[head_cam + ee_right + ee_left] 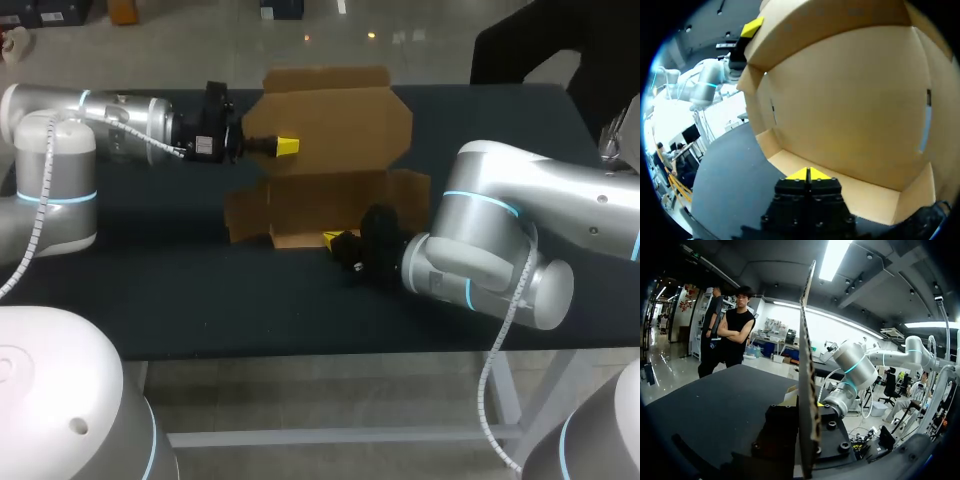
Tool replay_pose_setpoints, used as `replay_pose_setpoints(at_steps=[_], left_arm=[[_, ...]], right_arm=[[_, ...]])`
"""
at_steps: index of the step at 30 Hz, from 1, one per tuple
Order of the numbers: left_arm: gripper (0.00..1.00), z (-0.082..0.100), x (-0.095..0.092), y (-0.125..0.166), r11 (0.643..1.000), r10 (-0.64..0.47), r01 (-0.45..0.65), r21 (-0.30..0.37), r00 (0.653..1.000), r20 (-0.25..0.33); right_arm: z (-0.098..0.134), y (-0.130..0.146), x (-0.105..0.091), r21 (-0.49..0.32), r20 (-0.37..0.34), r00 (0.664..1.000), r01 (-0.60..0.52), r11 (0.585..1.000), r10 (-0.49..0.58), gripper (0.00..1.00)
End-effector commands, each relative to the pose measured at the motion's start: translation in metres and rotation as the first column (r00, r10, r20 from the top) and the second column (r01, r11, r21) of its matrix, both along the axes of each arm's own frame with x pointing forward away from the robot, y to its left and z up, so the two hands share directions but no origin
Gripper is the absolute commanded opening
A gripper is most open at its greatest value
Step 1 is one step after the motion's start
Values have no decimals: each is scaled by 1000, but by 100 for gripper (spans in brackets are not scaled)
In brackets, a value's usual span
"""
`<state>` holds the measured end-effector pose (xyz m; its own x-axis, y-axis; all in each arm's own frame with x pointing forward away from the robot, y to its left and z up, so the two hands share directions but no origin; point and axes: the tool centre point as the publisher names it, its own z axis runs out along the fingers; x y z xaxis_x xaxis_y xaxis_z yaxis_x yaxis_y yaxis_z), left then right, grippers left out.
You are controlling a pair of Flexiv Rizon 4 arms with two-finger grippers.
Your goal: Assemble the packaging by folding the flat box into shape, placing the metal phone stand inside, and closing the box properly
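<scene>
Two grippers at brown cardboard box [330, 120]: left gripper [287, 146] clamped raised panel; right gripper [331, 238], tips together, touched base edge. Folding step seemed in hand; side flaps needed raising next.

Left arm [110, 110] and right arm [500, 210] — silver-grey shells, cyan joint rings, white coiled cables.

Left gripper [801, 401]: the box [808, 340] panel, edge-on in the left wrist view, covers its far fingertip; only a sliver of yellow shows beside the box.
Right gripper [332, 239]: in the head view its own arm hides all but one yellow tip at the box's near edge.
Upper flaps [840, 15]: cut off at the right wrist view's edge.
</scene>
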<state>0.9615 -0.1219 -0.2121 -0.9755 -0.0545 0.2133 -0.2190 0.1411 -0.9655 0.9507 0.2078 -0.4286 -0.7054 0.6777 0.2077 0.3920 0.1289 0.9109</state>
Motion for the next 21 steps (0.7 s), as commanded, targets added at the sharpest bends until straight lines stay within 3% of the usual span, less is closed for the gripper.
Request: replay_pose_setpoints(at_steps=[1,21], left_arm=[[0,-6,-11,-3,1000,23,-23,-2,1000,8],[0,-20,-16,0,1000,21,-21,7,1000,2]], right_arm=[[-6,5,-1,0,6,1000,11,1000,-11,0],[-6,5,-1,0,6,1000,11,1000,-11,0]])
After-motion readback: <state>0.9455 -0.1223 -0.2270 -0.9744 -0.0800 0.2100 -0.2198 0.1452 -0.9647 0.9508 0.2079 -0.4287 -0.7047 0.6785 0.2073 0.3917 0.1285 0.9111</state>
